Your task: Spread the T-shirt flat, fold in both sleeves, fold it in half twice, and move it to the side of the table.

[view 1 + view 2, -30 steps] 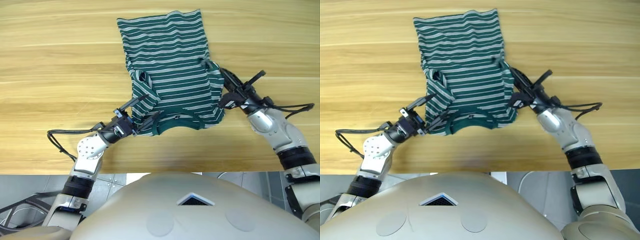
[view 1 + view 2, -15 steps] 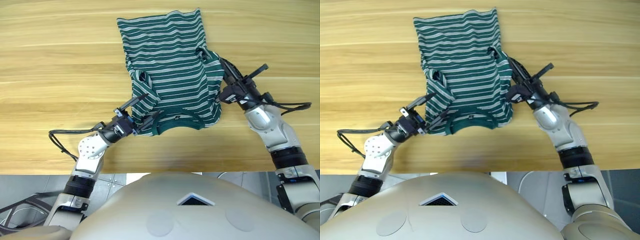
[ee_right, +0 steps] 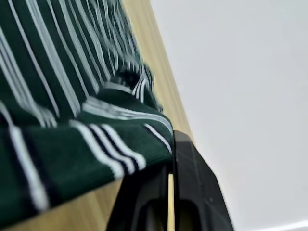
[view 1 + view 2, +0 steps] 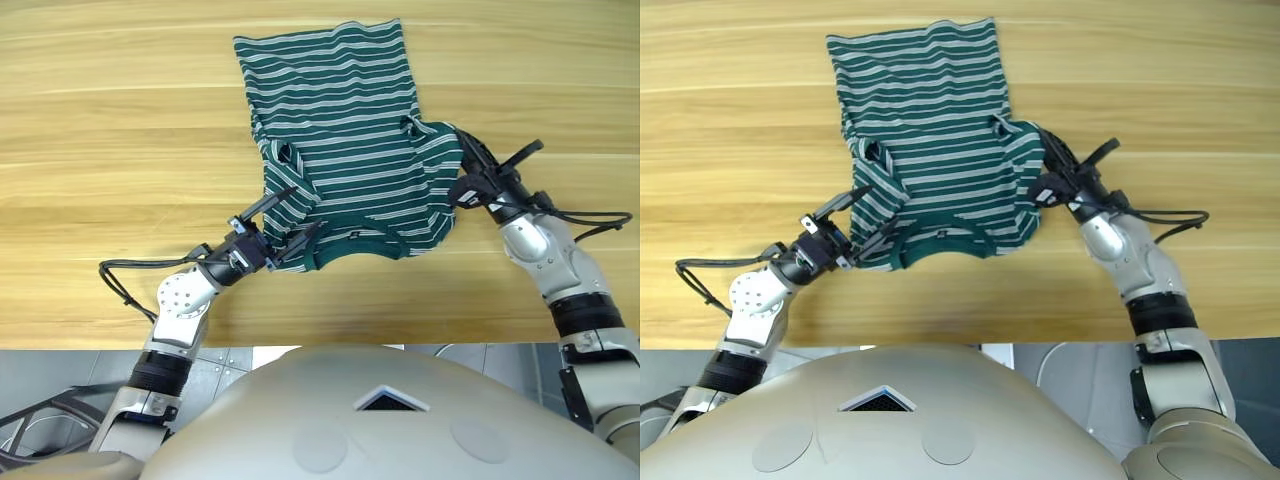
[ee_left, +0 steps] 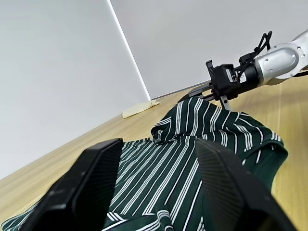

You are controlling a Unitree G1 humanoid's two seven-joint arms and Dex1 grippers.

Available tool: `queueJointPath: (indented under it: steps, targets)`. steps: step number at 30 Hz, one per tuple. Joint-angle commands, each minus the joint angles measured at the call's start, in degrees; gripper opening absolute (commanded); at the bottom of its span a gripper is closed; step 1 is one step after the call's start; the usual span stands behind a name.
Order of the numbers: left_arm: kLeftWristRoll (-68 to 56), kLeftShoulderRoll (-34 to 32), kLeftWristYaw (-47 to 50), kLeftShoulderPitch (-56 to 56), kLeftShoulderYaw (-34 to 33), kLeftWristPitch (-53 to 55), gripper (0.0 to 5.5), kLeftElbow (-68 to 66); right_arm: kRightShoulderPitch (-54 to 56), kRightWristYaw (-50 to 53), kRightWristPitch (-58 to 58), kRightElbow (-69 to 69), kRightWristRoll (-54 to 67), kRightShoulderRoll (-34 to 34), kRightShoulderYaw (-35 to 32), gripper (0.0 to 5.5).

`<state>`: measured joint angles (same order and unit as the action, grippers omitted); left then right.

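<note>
A green T-shirt (image 4: pixel 335 110) with white stripes lies mostly flat on the wooden table (image 4: pixel 100 130), collar toward me. My left gripper (image 4: pixel 305 210) stands open low over the shirt's near left shoulder. The left wrist view has its two black fingers (image 5: pixel 91 187) wide apart with striped cloth (image 5: pixel 163 173) past them. My right gripper (image 4: pixel 462 160) is at the shirt's right side, shut on a fold of the sleeve and drawing it out to the right. In the right wrist view the cloth (image 3: pixel 57 86) drapes over one black finger (image 3: pixel 190 187). The right gripper (image 5: pixel 192 95) also appears in the left wrist view.
Bare tabletop stretches wide to the left (image 4: pixel 90 200) and right (image 4: pixel 570 90) of the shirt. The table's front edge (image 4: pixel 330 343) runs just below both arms. Black cables loop off each wrist.
My right gripper lifted the sleeve fold up and inward, then pulled it down and out to the right, so the shirt's right side now reaches farther right. The left arm stayed still.
</note>
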<state>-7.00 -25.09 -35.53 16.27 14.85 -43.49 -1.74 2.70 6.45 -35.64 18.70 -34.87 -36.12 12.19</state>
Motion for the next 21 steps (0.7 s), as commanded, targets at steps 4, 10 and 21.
queueJointPath:
  steps: [4, 10, 21]
  targets:
    - [0.1, 0.2, -0.5, -0.5, 0.3, -0.4, 2.81, -0.4, -1.0, -4.9, -2.3, -5.4, 3.1, 2.7, 2.7, 0.02]
    - [0.4, 0.6, -0.4, -0.5, 0.4, -0.4, 2.81, -0.3, -0.2, -6.7, -0.6, -2.6, 1.1, 3.0, 3.8, 0.37]
    - [0.2, 0.5, -0.6, -0.4, 0.5, -0.5, 2.81, -0.2, 0.1, -7.4, 0.5, -0.7, -0.4, 2.3, 4.1, 2.18]
